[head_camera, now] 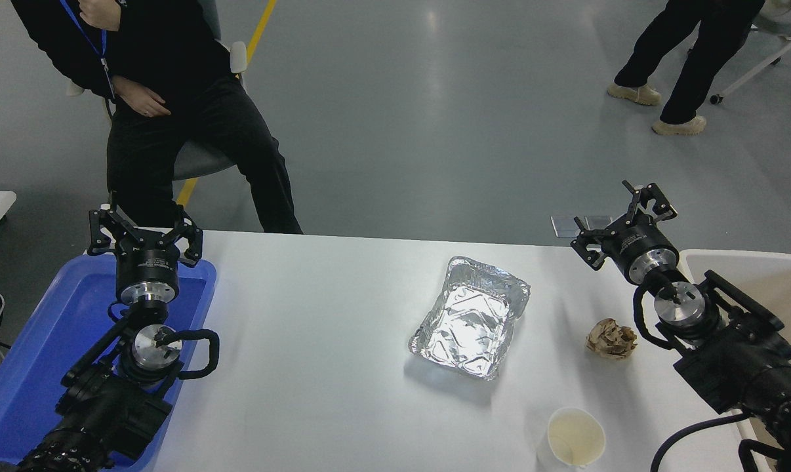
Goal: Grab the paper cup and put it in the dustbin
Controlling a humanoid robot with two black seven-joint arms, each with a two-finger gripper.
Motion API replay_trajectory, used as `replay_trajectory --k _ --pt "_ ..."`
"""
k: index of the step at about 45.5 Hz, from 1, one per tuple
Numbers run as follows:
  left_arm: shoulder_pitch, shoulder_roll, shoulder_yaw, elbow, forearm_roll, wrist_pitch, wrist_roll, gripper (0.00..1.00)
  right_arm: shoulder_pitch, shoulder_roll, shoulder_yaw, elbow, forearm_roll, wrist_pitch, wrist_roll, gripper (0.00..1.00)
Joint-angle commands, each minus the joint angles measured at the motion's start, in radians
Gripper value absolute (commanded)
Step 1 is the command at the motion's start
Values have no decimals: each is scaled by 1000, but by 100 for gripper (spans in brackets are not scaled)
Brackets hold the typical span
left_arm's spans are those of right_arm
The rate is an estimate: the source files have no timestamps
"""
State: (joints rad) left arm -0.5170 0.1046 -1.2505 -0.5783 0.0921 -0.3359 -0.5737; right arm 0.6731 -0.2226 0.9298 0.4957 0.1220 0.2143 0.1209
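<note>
The right hand (622, 223) hangs at the right of the frame, above the far right corner of the surface (317, 341), its fingers spread wide apart with nothing between them. Its arm runs back toward the lower right corner, passing over the near rim of the dustbin (763, 275), which sits at the right edge of the frame, mostly hidden by the arm.

Below and left of that hand lies a crumpled brown paper ball (611, 338). Further toward the bottom edge, the paper cup (575, 437) stands upright, mouth facing up, its cream inside showing; its lower part is cut off by the frame. It is well apart from the hand, with bare surface around it.

A foil tray (471, 318) sits mid-frame, its long axis tilted slightly.

The left hand (144, 236) hovers over a blue tray (35, 367) at the lower left, fingers spread open and empty.

A seated person (172, 98) is at the upper left.
</note>
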Motion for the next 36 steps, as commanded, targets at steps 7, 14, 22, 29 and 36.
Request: replay_trajectory --k 7,14,22,29,36 --pt "0 4 3 0 -2 0 0 99 -1 5 -20 4 -12 2 0 100" --pt "0 6 10 0 -2 0 0 99 5 5 -35 15 -16 2 -1 100" --pt "-1 6 10 0 -2 0 0 99 34 3 -110 20 -24 -6 -1 100" --pt "-2 6 10 0 -2 0 0 99 88 -58 -267 18 -28 -12 -9 100" --pt "-2 6 11 0 -2 0 0 99 146 -133 -379 23 -35 4 -17 100"
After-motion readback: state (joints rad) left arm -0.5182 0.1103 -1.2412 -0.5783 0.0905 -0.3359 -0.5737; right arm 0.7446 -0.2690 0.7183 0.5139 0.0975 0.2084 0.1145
